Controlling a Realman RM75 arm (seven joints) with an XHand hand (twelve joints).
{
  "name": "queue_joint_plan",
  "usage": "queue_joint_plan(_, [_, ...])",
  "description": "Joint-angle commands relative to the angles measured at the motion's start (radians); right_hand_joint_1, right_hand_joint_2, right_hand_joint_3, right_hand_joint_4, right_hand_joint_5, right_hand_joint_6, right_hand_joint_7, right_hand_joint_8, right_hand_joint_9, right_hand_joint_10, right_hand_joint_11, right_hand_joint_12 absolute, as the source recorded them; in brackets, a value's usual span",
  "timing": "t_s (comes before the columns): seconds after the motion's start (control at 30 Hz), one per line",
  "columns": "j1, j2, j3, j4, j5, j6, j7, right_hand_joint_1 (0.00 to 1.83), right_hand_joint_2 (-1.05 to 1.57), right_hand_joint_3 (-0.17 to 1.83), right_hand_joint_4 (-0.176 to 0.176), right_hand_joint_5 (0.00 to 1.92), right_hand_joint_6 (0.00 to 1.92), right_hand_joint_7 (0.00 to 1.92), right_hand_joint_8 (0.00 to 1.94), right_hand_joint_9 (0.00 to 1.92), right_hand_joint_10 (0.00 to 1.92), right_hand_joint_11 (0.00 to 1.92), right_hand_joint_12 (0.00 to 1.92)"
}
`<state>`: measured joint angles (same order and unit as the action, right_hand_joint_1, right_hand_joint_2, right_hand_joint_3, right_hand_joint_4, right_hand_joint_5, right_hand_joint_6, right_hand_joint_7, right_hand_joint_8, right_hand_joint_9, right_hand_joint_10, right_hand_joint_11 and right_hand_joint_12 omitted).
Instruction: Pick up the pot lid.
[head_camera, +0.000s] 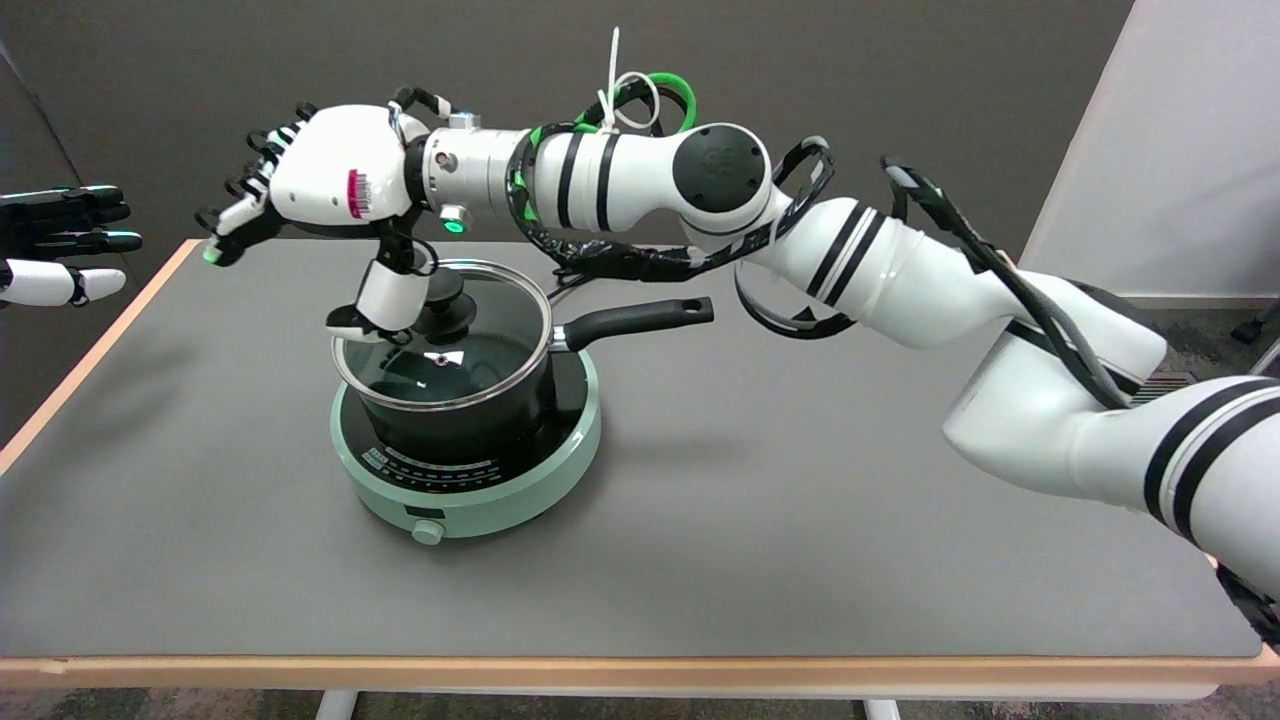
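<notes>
**Lid's on the pot, your thumb's down by the knob**

Your right arm (900, 280) is cut off at the frame's lower right. Below your fingers, the pot (470, 400) sits on the green hotplate (500, 480); contents are hard to make out through the glass. The pot lid (450, 345) covers it. Your right hand (330, 180) has fingers spread wide past the lid, thumb just beside the knob (447, 300); can't tell if it touches. The pink sticker's writing is unreadable.

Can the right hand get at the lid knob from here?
Probably yes. The right hand is above the lid, its thumb already down beside the knob, the other fingers spread. Nothing blocks it.
</notes>
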<state>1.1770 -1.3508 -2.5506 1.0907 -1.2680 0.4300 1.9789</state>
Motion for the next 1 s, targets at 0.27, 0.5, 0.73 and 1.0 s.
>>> queue_joint_plan(0.27, [0.031, 0.087, -0.04, -0.071, -0.002, 0.06, -0.002, 0.72, 0.54, 0.97, 0.155, 0.43, 0.19, 0.55, 0.2, 0.55, 0.29, 0.34, 0.56])
queue_joint_plan(0.5, [0.036, 0.117, -0.04, -0.054, -0.002, 0.084, -0.002, 0.71, 0.54, 0.97, 0.158, 0.41, 0.19, 0.56, 0.2, 0.55, 0.29, 0.35, 0.56])
queue_joint_plan(0.73, [0.025, 0.154, -0.04, -0.01, -0.005, 0.087, -0.002, 0.71, 0.54, 0.96, 0.162, 0.4, 0.18, 0.56, 0.2, 0.57, 0.31, 0.36, 0.57])
queue_joint_plan(1.0, [0.019, 0.173, -0.04, -0.007, -0.002, 0.082, -0.002, 0.71, 0.54, 0.97, 0.169, 0.4, 0.17, 0.57, 0.2, 0.58, 0.33, 0.36, 0.59])
